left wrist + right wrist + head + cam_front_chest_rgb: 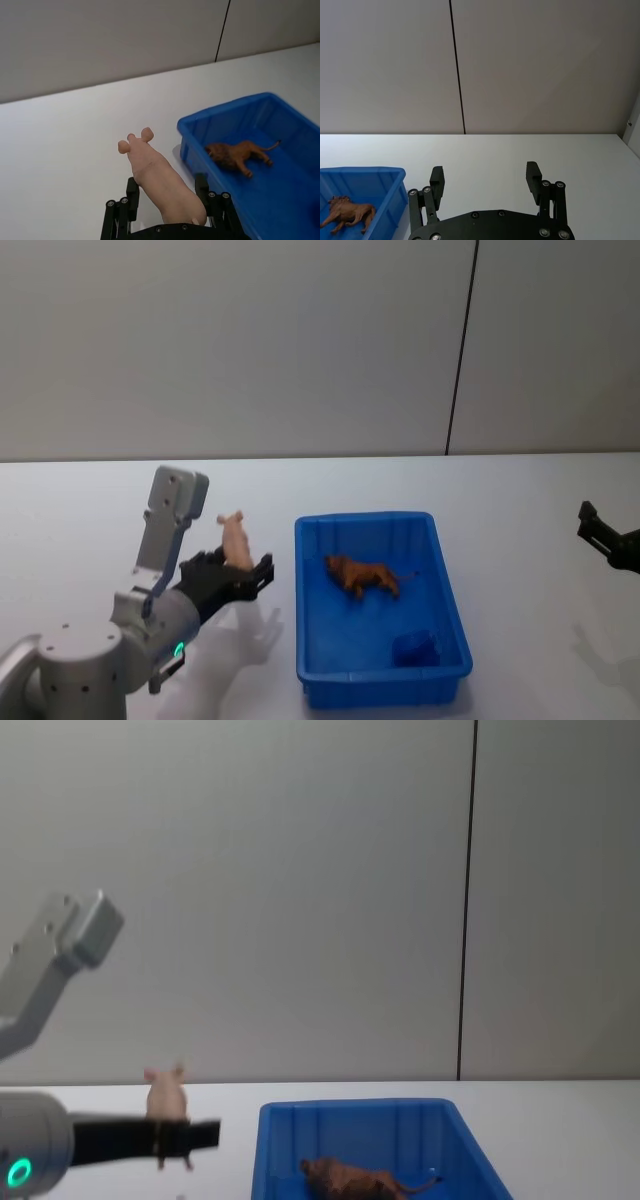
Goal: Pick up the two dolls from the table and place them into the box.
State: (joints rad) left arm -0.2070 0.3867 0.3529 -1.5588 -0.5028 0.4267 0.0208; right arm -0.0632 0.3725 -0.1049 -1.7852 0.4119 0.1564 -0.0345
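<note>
The brown furry doll (361, 576) lies inside the blue box (313, 602), toward its far half; it also shows as a brown doll (239, 155) (347, 213) (352, 1181) in the other views. My left gripper (240, 574) is shut on the pale pink doll (236, 538), held above the table just left of the box. The pink doll (159, 183) sticks out between the black fingers (132, 192), ears pointing away. In the chest view only the pink doll's head shows above the box's far rim level. My right gripper (485, 178) hangs open and empty at the far right (606, 533).
A small dark blue object (415, 648) lies in the box's near right corner. The white table (100, 530) stretches around the box, ending at a grey wall with a dark vertical seam (461, 350).
</note>
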